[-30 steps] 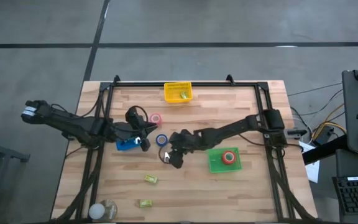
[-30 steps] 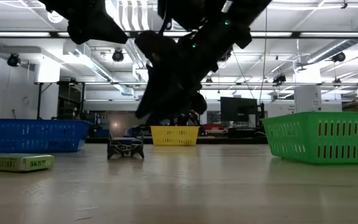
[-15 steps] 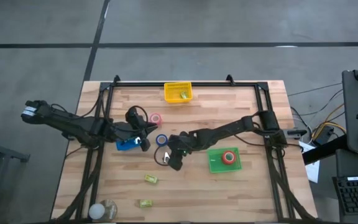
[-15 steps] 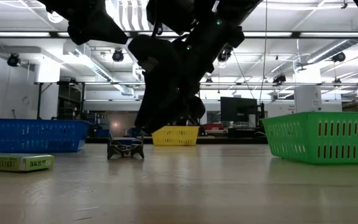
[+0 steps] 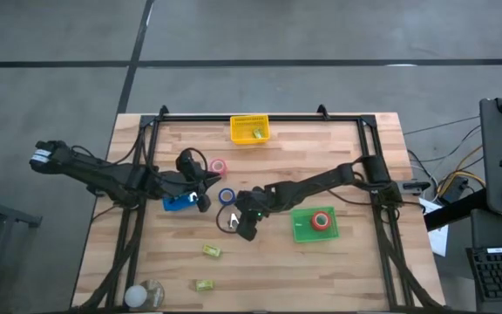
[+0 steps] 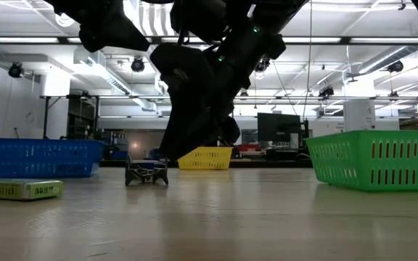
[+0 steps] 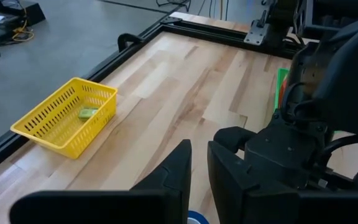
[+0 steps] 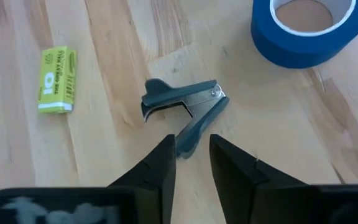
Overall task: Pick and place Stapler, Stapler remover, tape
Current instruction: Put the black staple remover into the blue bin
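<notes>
A butcher-block wooden table [image 5: 321,262] framed by black rails is seen from above on a grey concrete floor; in the low view a lit workshop hall is seen behind it.

The right gripper [image 8: 190,158] is held low over the staple remover [image 8: 185,106], which lies flat on the wood near the table's middle. Its fingers are parted by a narrow gap, with nothing between them, and the free end of one of the remover's jaws lies just ahead of that gap, so an approach for a pick is judged to be under way. The blue tape roll [image 8: 306,28] lies near the remover, apart from it.

The left gripper [image 7: 197,168] is held over the blue basket [image 5: 179,202] left of centre; its fingers are seen close together with a slim gap, and nothing is seen gripped. It is judged to be waiting there.

Three baskets are counted: the blue one, a yellow basket [image 5: 249,129] at the far edge holding one small green item, and a green basket [image 5: 314,228] on the right holding one red tape roll [image 5: 322,220], presumably already sorted. Three tape rolls are seen in all: the blue one, the red one, and a pinkish roll [image 5: 219,166] on the wood. Two green staple boxes [image 5: 211,251] lie toward the near edge. No stapler can be made out.
</notes>
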`<act>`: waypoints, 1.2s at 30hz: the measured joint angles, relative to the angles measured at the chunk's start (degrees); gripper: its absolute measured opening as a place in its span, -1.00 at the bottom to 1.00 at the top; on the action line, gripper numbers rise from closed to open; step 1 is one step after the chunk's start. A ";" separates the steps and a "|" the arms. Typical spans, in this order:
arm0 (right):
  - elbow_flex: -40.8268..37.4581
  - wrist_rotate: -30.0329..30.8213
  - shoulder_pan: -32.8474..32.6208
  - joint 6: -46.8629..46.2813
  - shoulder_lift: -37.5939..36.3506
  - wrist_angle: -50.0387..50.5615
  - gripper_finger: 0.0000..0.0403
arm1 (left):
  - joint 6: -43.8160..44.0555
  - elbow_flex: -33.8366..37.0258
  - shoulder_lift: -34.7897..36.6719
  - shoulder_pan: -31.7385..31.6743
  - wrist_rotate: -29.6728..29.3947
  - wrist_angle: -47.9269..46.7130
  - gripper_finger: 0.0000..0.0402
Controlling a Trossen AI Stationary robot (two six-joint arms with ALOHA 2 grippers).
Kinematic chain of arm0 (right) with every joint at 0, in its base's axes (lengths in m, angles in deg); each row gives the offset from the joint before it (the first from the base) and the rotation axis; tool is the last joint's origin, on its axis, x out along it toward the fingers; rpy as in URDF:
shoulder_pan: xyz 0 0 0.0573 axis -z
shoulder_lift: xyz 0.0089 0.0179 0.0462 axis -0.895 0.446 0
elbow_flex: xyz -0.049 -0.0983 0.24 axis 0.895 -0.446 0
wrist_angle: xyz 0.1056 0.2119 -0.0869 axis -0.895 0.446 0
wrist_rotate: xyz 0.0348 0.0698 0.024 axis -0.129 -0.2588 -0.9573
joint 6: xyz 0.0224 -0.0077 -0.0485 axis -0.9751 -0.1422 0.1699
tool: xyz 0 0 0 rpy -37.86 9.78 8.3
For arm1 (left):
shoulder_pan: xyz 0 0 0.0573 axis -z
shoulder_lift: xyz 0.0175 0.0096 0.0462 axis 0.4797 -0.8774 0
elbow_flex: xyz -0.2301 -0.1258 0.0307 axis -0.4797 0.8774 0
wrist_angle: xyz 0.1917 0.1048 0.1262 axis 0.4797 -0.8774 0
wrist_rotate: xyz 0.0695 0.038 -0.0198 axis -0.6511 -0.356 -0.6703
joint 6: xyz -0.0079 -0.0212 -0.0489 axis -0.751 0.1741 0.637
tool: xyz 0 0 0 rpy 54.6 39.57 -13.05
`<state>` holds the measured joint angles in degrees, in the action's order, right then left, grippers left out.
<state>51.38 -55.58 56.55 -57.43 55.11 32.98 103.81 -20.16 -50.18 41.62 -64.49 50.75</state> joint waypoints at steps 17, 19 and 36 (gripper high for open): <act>-0.02 0.19 0.00 -0.30 0.49 -0.39 -0.73 | 0.16 0.22 0.00 0.00 -0.06 0.17 -0.72; -0.02 0.22 0.00 0.15 0.49 -0.47 -0.76 | 0.47 0.37 -0.19 0.00 -0.09 0.08 -0.72; -0.72 0.55 0.02 3.40 0.62 -1.60 -0.96 | 0.35 1.66 -0.66 -0.09 -0.11 0.10 -0.72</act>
<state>50.66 -55.03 56.57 -54.03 55.74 31.39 104.16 -18.50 -50.83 41.53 -64.60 50.85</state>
